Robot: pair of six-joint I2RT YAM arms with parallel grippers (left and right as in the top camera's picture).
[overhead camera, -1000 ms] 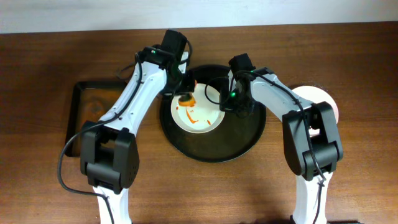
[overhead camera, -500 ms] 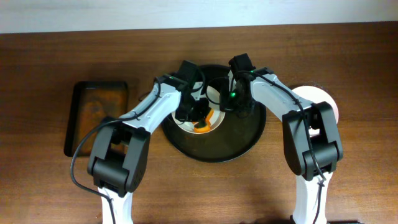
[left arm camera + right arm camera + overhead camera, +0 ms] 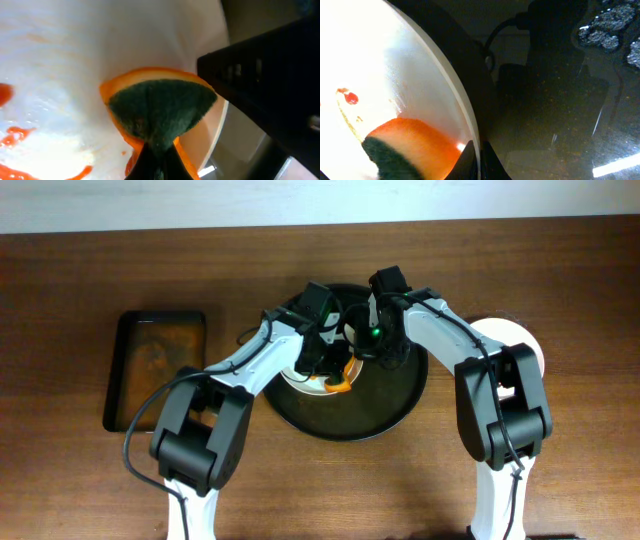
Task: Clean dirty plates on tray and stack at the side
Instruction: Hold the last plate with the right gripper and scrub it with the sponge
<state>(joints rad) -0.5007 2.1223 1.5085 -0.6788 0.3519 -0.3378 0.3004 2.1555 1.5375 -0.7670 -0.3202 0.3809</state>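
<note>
Brown wooden desk (image 3: 80,480) carried everything. Large round black tray with a raised rim (image 3: 392,408) sat mid-desk, both white arms reaching over it. Smaller rectangular black tray with a brownish floor (image 3: 113,380) lay well apart at the desk's left side. Pale pink round plate (image 3: 522,340) rested on the desk just right of the round tray, partly hidden under the right arm. White round shallow plate (image 3: 100,40) was on the round tray's far-left part, mostly covered by the arms in the overhead view; orange-red sauce smears showed on its left and lower area in the left wrist view. Orange sponge with a dark green scouring face (image 3: 160,110) was pressed on the white plate near its rim. Left fingers (image 3: 156,165) were pinching the sponge from one end. Right fingers (image 3: 479,165) were closed onto the white plate's rim, one finger on each side, with the sponge just beside them. Could not tell whether the plate was lifted or tilted.
</note>
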